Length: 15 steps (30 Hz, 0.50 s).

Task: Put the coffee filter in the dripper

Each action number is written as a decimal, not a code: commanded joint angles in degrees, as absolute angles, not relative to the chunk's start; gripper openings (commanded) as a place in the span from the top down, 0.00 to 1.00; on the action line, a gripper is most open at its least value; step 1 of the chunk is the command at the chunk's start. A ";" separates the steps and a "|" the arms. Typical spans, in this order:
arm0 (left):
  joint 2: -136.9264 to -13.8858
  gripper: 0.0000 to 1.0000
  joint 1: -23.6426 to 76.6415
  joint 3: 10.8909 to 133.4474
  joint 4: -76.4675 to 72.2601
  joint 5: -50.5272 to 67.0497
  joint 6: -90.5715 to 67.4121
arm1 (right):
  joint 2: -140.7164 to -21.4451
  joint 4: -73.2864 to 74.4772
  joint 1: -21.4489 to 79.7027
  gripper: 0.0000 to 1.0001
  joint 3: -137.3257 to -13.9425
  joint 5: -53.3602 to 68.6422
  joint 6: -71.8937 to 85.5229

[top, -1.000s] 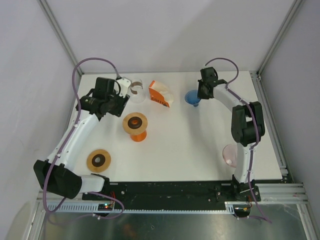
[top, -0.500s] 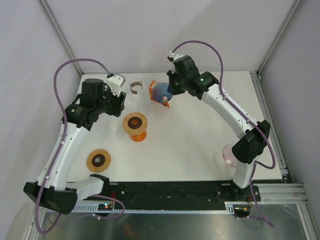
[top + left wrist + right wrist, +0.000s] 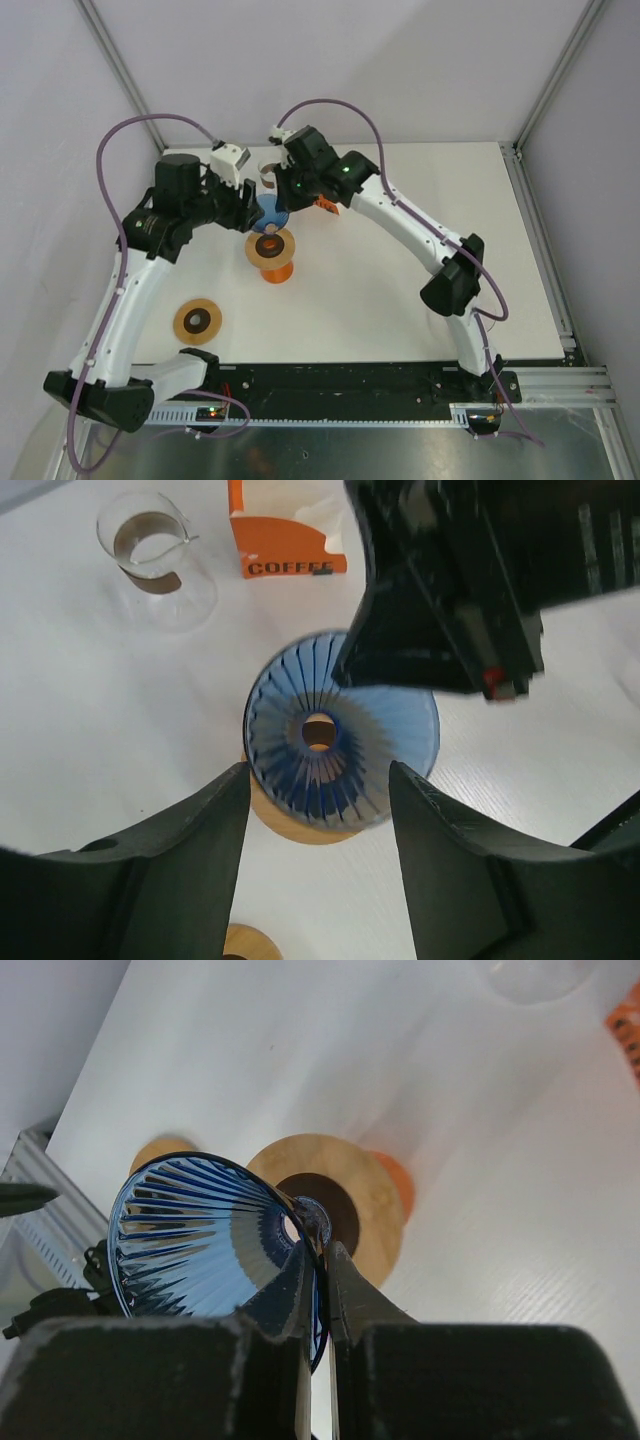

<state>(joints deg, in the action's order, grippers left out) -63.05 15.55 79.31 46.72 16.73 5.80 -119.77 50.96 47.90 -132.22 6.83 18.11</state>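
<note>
So, right fingers [image 3: 352, 1310] pinched tight on rim of blue ribbed plastic dripper [image 3: 200, 1230], carrying it right over orange stand with round wooden top [image 3: 350, 1175]. Guessing it gets seated there so drain hole lines up with stand's opening; can't tell if touching yet. Meanwhile left fingers [image 3: 190, 860] spread wide, nothing held, hovering above dripper, maybe to steady it. White paper coffee filters [image 3: 295, 502] sit in orange coffee box [image 3: 290, 552] at far side of tabletop [image 3: 380, 290], just right of glass carafe [image 3: 155, 555]. Filter step not started.
</note>
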 commanded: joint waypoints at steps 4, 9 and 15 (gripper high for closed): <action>-66.82 0.44 15.12 78.16 44.82 12.77 3.89 | -120.97 52.18 49.66 1.00 -136.45 9.69 20.29; -67.22 0.56 15.12 75.76 44.62 12.87 4.60 | -121.17 52.04 49.72 1.00 -135.96 10.34 20.22; -67.72 0.64 15.12 74.19 44.49 10.26 6.01 | -121.92 51.71 49.50 1.00 -135.97 11.23 20.24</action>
